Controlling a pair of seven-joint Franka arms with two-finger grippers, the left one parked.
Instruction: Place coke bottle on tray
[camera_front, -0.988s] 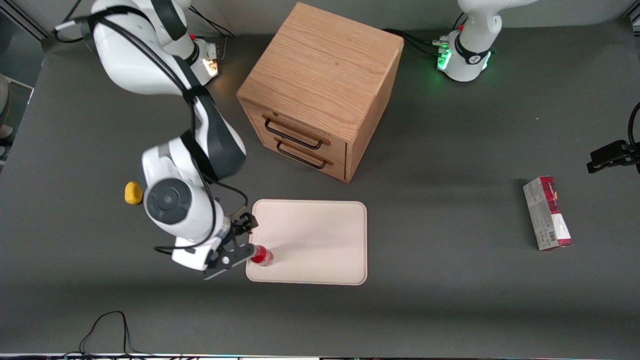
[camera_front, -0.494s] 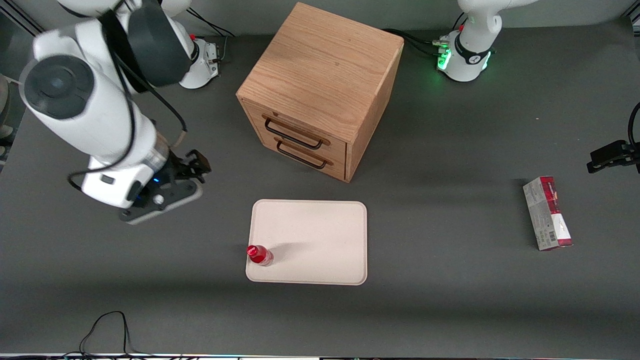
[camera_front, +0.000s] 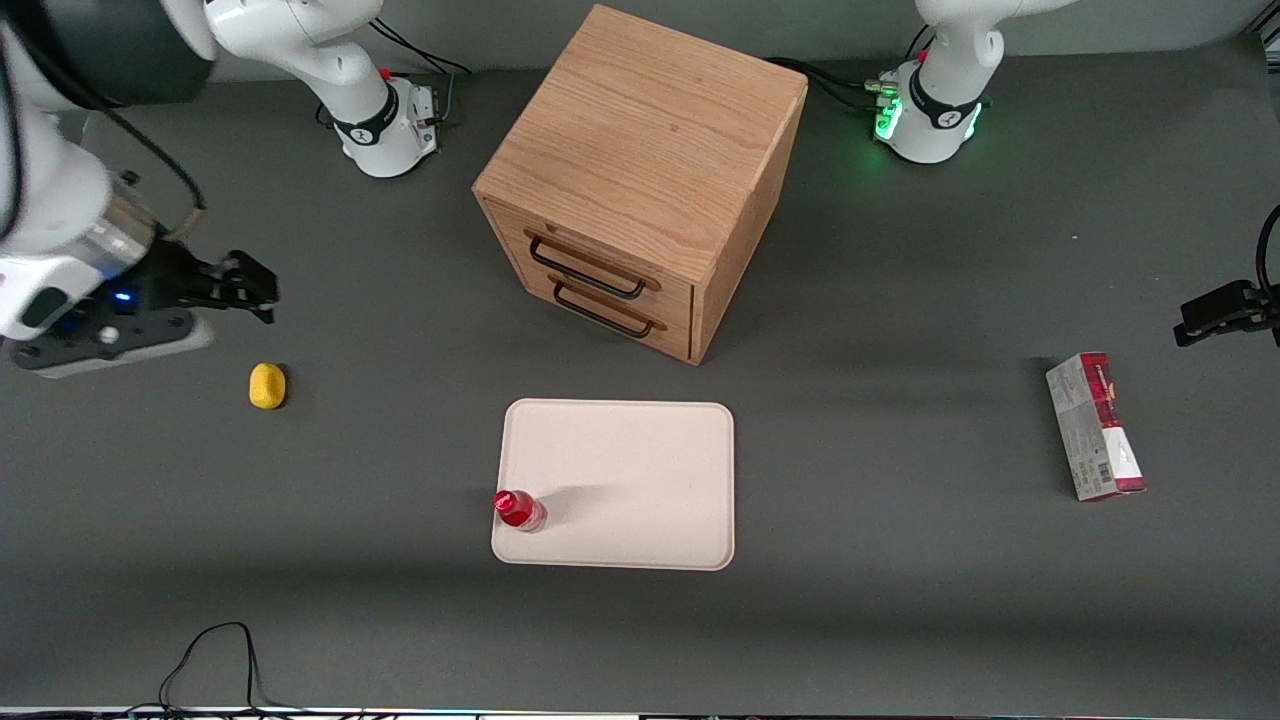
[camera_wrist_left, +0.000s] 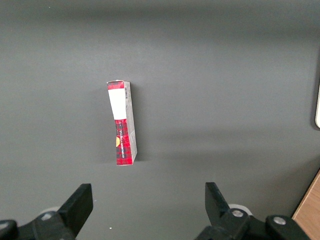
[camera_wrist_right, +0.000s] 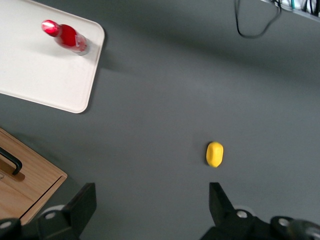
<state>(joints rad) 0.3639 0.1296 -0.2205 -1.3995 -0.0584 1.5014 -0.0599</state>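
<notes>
The coke bottle (camera_front: 519, 509) (camera_wrist_right: 66, 37), small, glossy red with a red cap, stands upright on the cream-white tray (camera_front: 640, 480) (camera_wrist_right: 35, 75), in the tray's corner nearest the front camera on the working arm's side. My right gripper (camera_front: 248, 288) (camera_wrist_right: 150, 202) is high above the table toward the working arm's end, well away from the tray. It is open, with nothing between its fingers, and only bare table shows under them.
A yellow lemon-like lump (camera_front: 266, 386) (camera_wrist_right: 214, 154) lies on the table close to the gripper. A wooden two-drawer cabinet (camera_front: 640, 180) stands farther from the front camera than the tray. A red-and-grey carton (camera_front: 1094, 426) (camera_wrist_left: 122, 122) lies toward the parked arm's end.
The gripper let go of the coke bottle, which stays standing on the tray. The arm then rose and swung away toward the working arm's end, uncovering the yellow lump.
</notes>
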